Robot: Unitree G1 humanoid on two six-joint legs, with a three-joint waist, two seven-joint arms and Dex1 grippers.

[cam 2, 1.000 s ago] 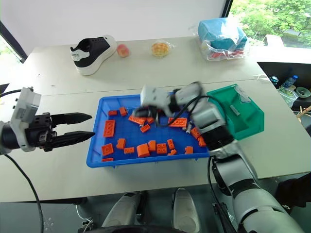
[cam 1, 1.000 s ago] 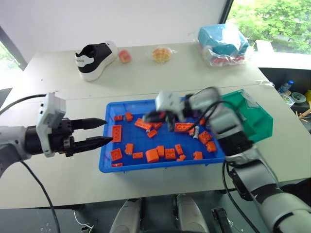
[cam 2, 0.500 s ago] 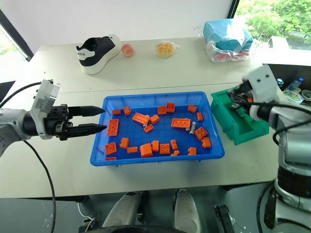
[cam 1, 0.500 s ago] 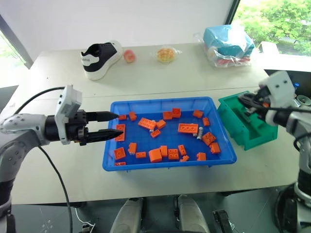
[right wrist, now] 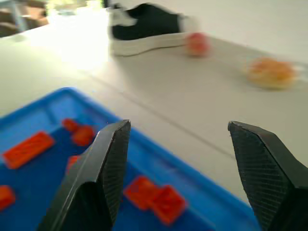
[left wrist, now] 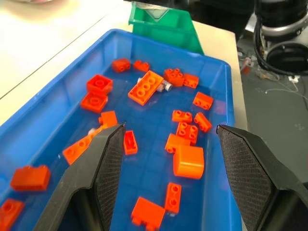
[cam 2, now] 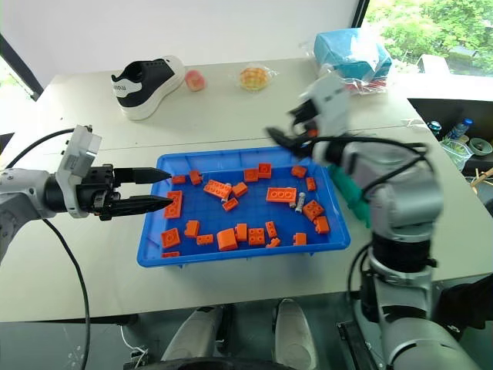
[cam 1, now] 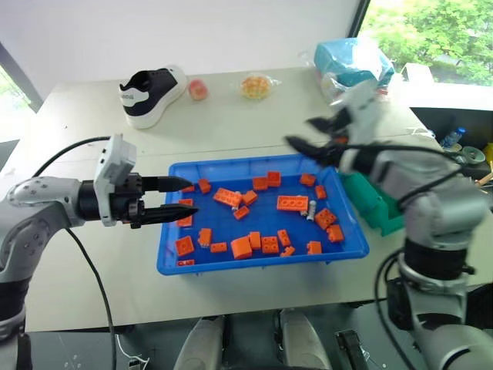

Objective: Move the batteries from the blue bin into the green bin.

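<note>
The blue bin (cam 1: 262,262) sits mid-table, holding many orange bricks. One battery (cam 1: 311,209) lies among them beside a long orange brick, toward the bin's right side; it also appears in the left wrist view as battery (left wrist: 166,86). My left gripper (cam 1: 192,197) hovers level at the bin's left end, pointing inward, its fingers apart and empty. My right gripper (cam 1: 302,132) is blurred above the bin's far right edge, open with nothing between its fingers (right wrist: 108,159). The green bin (cam 1: 368,202) stands just right of the blue bin, mostly hidden behind my right arm.
A black-and-white shoe (cam 1: 150,92), a pink round item (cam 1: 199,90) and a wrapped yellow item (cam 1: 254,86) lie along the table's far side. A light-blue bagged bundle (cam 1: 350,62) sits at the far right corner. Bare tabletop surrounds the blue bin.
My right gripper went from the blue bin's middle out over the green bin, then swung back to the blue bin's far right edge, opening on the way. The left gripper has barely moved.
</note>
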